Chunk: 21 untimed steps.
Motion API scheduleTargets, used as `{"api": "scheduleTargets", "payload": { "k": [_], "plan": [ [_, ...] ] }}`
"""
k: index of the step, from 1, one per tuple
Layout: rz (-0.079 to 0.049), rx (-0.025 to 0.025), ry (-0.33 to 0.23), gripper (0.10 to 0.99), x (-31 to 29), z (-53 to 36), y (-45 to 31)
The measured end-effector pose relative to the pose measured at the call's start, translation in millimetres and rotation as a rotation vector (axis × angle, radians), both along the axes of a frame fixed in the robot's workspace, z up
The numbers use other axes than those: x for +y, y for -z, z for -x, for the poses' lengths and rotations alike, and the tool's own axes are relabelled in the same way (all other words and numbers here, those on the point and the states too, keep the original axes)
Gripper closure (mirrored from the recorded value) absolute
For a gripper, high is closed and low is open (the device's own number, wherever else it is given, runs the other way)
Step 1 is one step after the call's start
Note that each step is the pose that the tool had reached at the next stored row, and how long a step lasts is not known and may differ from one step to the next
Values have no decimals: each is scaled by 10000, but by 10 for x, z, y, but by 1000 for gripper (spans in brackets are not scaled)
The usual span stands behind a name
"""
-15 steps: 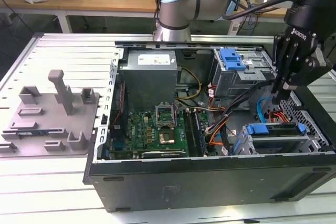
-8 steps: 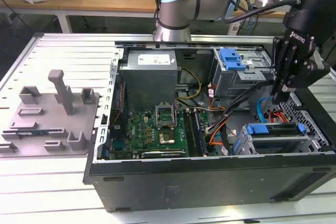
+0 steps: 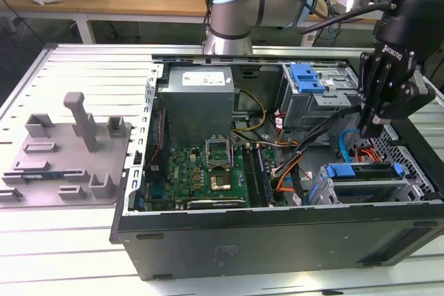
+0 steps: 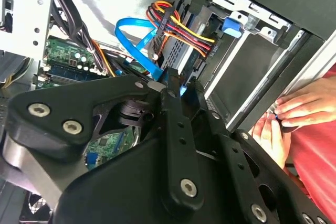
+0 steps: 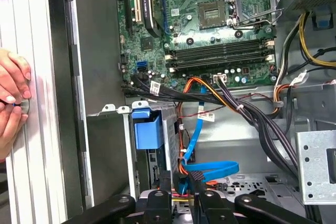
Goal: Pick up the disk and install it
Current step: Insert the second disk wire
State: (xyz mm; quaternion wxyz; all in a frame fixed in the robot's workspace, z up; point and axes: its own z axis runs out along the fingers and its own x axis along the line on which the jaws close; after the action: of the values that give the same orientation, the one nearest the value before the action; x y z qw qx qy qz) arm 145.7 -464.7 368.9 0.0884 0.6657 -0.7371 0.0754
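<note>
Blue-framed disk (image 3: 364,172) seated in my case's (image 3: 277,240) drive bay | gripper (image 3: 375,124) above it | jaws nearly closed, empty.

The computer case (image 3: 277,237) lay open on the table (image 3: 62,247). A fixture plate (image 3: 66,161) sat on the table toward the exterior view's left, just beside the case. Inside, the power supply (image 3: 200,105) stood behind the motherboard (image 3: 208,175); the drive cage (image 3: 316,98) was toward the exterior view's right. The disk (image 3: 364,171) sat in the near bay there, seemingly seated. The gripper (image 3: 374,126) hung above it, among cables (image 3: 298,147)
</note>
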Motion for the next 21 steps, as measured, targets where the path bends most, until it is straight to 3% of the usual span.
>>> {"api": "scheduleTargets", "payload": {
  "k": [3,4,6,9,15,18,20,21],
  "plan": [
    [28,-1,4,831,3,0,10],
    [33,0,5,898,3,0,12],
    [40,0,4,925,5,0,15],
    [41,0,4,925,5,0,17],
    [-101,0,4,925,-110,0,17],
    [-387,-8,4,925,-176,0,16],
    [-948,-56,4,925,-256,0,17],
    [-1119,-76,3,925,-284,0,16]
  ]
}}
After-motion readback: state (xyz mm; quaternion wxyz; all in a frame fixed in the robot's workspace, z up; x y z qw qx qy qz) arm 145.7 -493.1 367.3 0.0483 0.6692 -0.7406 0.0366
